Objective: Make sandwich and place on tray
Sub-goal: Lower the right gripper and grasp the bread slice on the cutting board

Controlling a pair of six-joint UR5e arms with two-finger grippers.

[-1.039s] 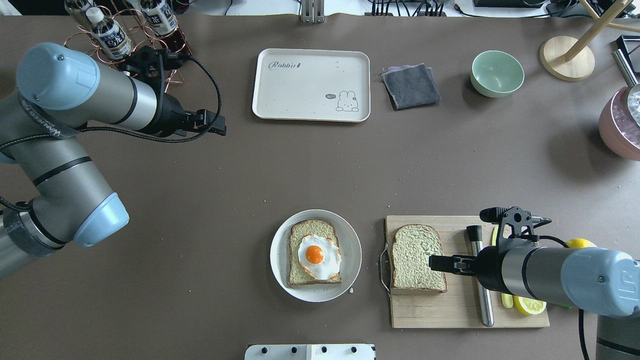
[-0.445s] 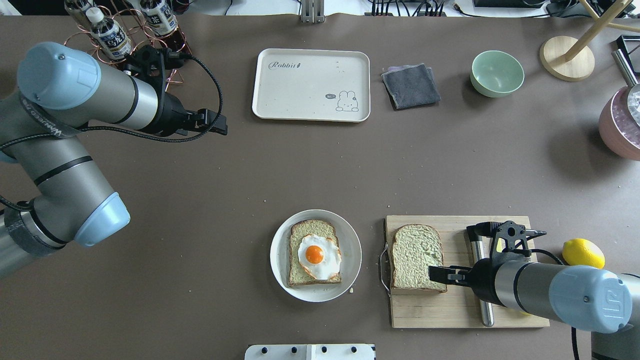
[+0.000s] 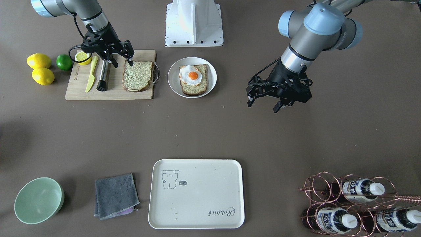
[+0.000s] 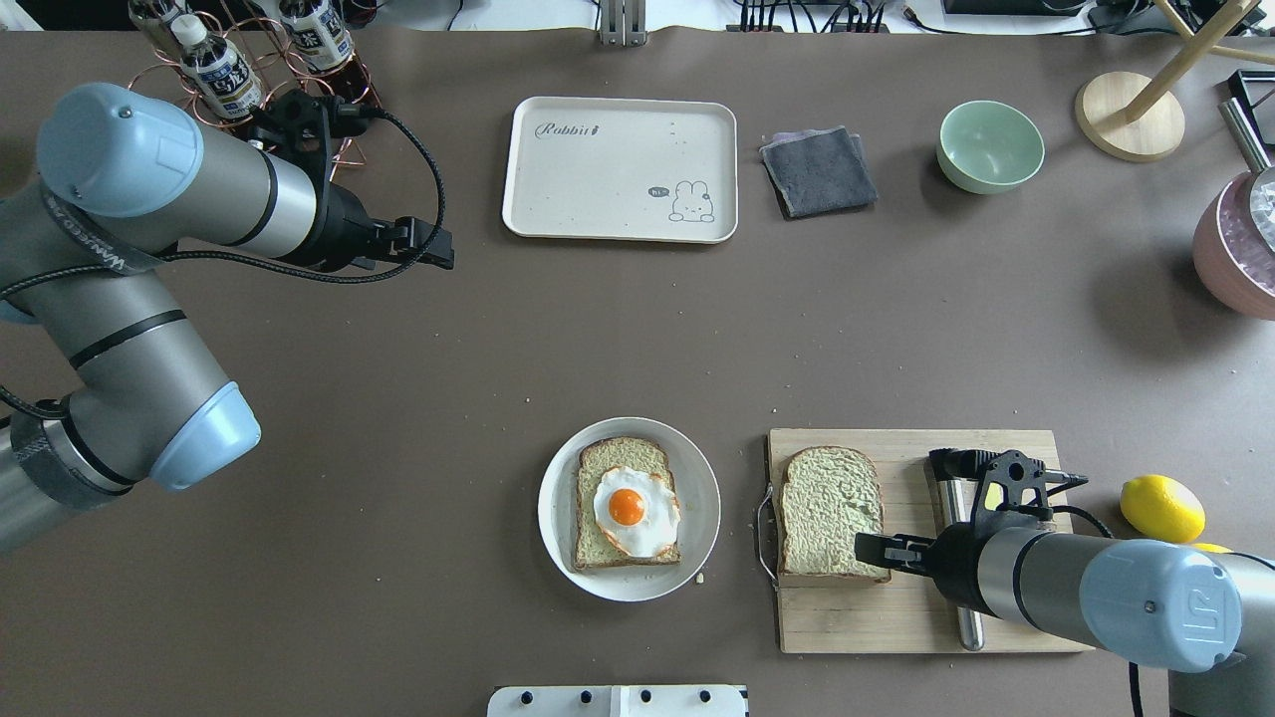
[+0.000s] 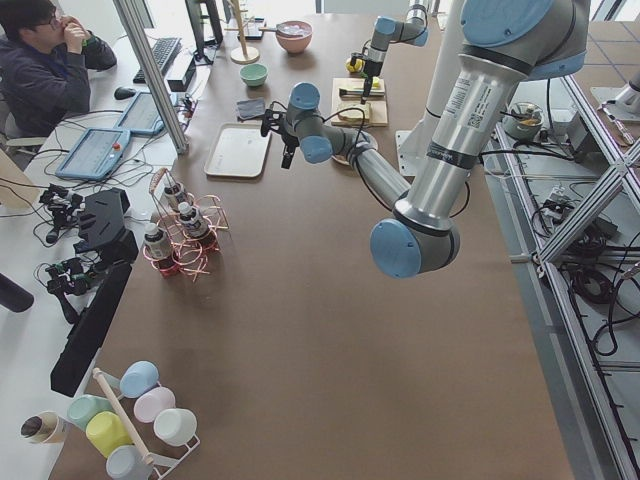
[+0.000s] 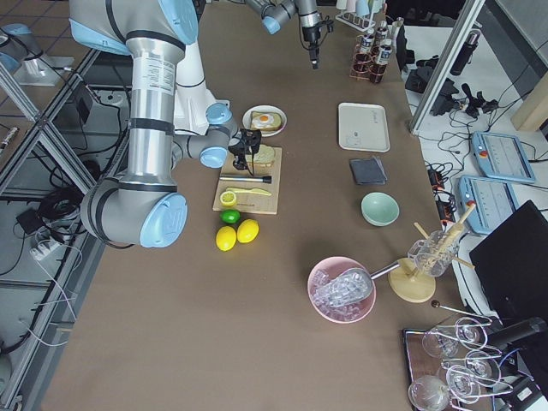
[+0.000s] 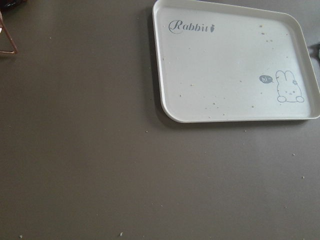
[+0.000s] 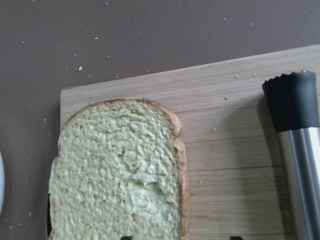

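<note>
The right pincer [image 3: 123, 62] is hanging over the near right corner of the loose bread slice [image 4: 830, 513] with its fingers spread wide. In the right wrist view one tip is showing over the bread's face and the other over bare wood, and the pincer is gripping nothing. That slice is lying flat on the left part of the cutting board [image 4: 847, 622], at the near right of the worktop [image 4: 498, 378]. Its long axis is running near to far, with the domed top pointing far and the square bottom edge facing the robot. To its right on the board, a metal rod [image 4: 964, 607] with a black end is lying roughly parallel to it.

Left of the board and apart from it, the round plate [image 4: 699, 543] is carrying the other bread slice [image 4: 623, 456], which is lying the same way, dome pointing far. The egg [image 4: 652, 533] is sitting on that slice's face, toward its near right, yolk up.

The tray [image 4: 598, 189] is sitting at the far middle of the worktop, well apart from both slices. Its long axis is running left to right, with the word "Rabbit" at its far left corner. The left pincer [image 4: 443, 254] is hovering above bare worktop to the left of the tray, fingers wide and holding nothing.
</note>
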